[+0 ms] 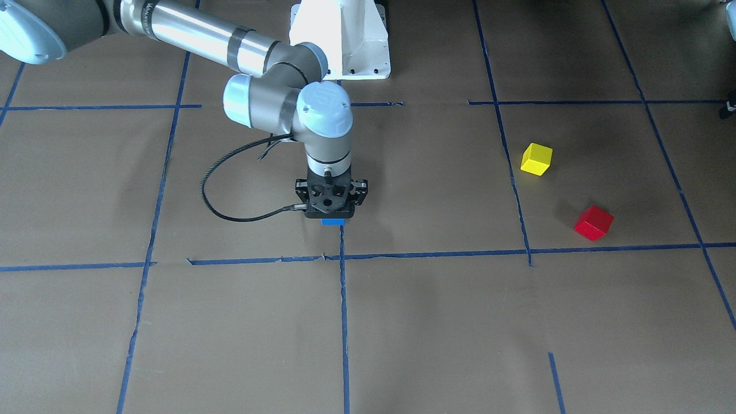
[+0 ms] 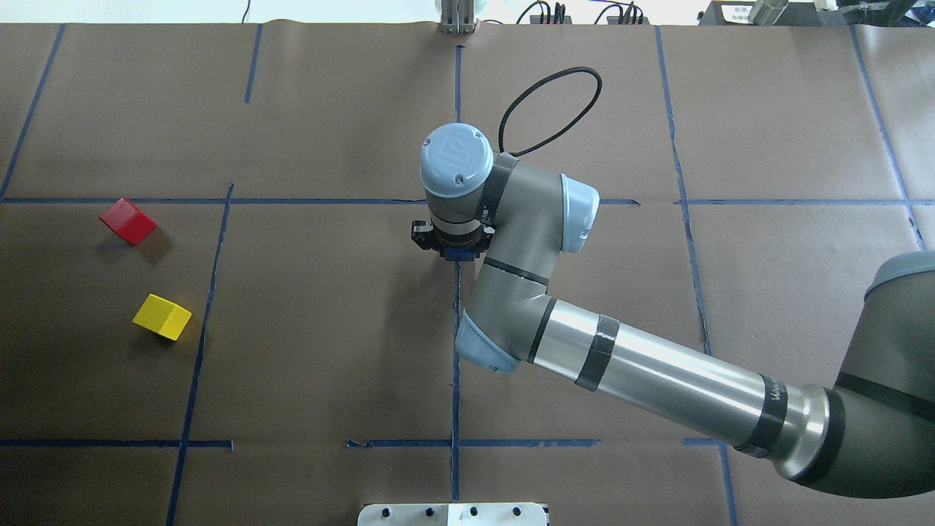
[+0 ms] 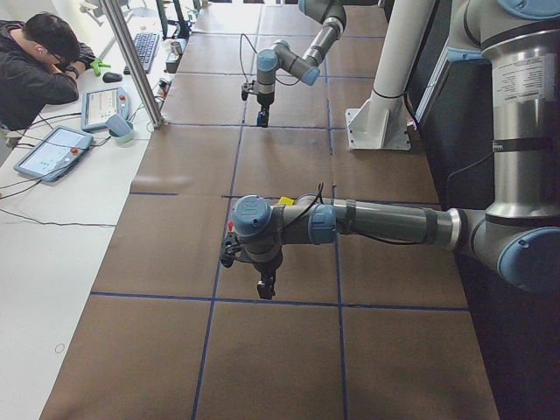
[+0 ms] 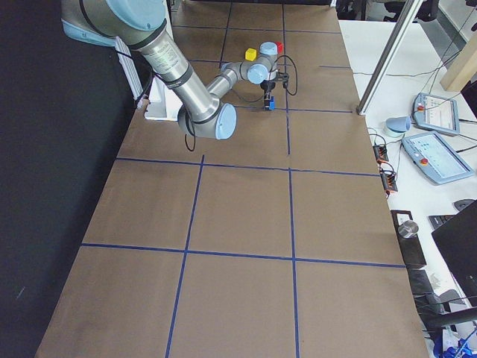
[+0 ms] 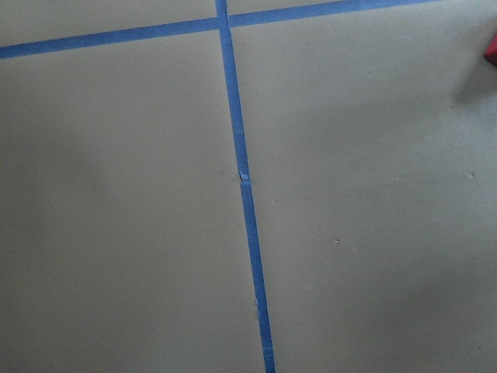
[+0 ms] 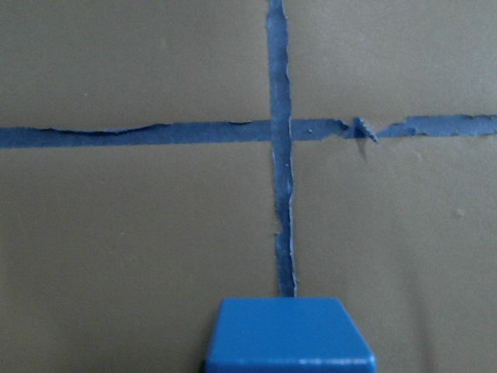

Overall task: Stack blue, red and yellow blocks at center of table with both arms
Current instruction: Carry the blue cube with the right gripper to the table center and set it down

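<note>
My right gripper (image 1: 332, 216) hangs straight down at the table's center, shut on the blue block (image 1: 333, 221), which is at or just above the paper by the tape crossing. The block fills the bottom of the right wrist view (image 6: 289, 336); no fingers show there. The yellow block (image 2: 162, 316) and the red block (image 2: 128, 220) lie apart on the robot's left side. My left gripper (image 3: 262, 285) hangs over the paper near the yellow block (image 3: 285, 201); I cannot tell whether it is open. The left wrist view shows only tape and a red sliver (image 5: 491, 48).
Blue tape lines (image 2: 456, 351) mark a grid on the brown paper. The white robot base (image 1: 345, 52) stands at the robot's edge. A side bench with an operator (image 3: 35, 74), tablets and a metal post (image 3: 136, 66) runs along the far side.
</note>
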Robot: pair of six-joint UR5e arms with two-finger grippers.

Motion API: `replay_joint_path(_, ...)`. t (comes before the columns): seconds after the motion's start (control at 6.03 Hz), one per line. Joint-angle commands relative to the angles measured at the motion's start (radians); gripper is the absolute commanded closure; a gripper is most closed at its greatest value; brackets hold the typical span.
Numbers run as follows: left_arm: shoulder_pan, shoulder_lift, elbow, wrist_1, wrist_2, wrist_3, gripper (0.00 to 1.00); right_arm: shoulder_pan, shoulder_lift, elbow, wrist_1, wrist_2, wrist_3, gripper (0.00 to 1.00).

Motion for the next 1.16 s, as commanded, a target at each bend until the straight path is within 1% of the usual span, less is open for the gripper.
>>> replay_joint_path(0.0,0.000,0.000,0.000,0.000,-0.001,0.000,0.00,-0.004,0.006,-0.008,0.004,-0.001,-0.003,0.47)
replay_joint_path(0.17,0.000,0.000,0.000,0.000,0.000,0.000,0.00,-0.004,0.005,-0.008,0.004,-0.004,-0.006,0.07)
replay_joint_path(0.33,0.000,0.000,0.000,0.000,0.000,0.000,0.00,-0.003,0.003,-0.008,0.004,-0.002,-0.017,0.01)
replay_joint_path(0.5,0.000,0.000,0.000,0.000,0.000,0.000,0.00,0.002,0.002,-0.003,0.004,-0.002,-0.018,0.01)
replay_joint_path(0.66,0.000,-0.002,0.000,-0.002,0.000,0.000,0.00,0.037,0.006,0.024,-0.002,0.008,-0.020,0.01)
replay_joint_path(0.83,0.000,-0.002,0.000,-0.002,0.000,0.000,0.00,0.110,0.003,0.040,-0.009,0.063,-0.023,0.01)
replay_joint_path(0.99,0.000,-0.003,-0.002,0.000,0.000,0.000,0.00,0.199,-0.015,0.084,-0.012,0.135,-0.053,0.01)
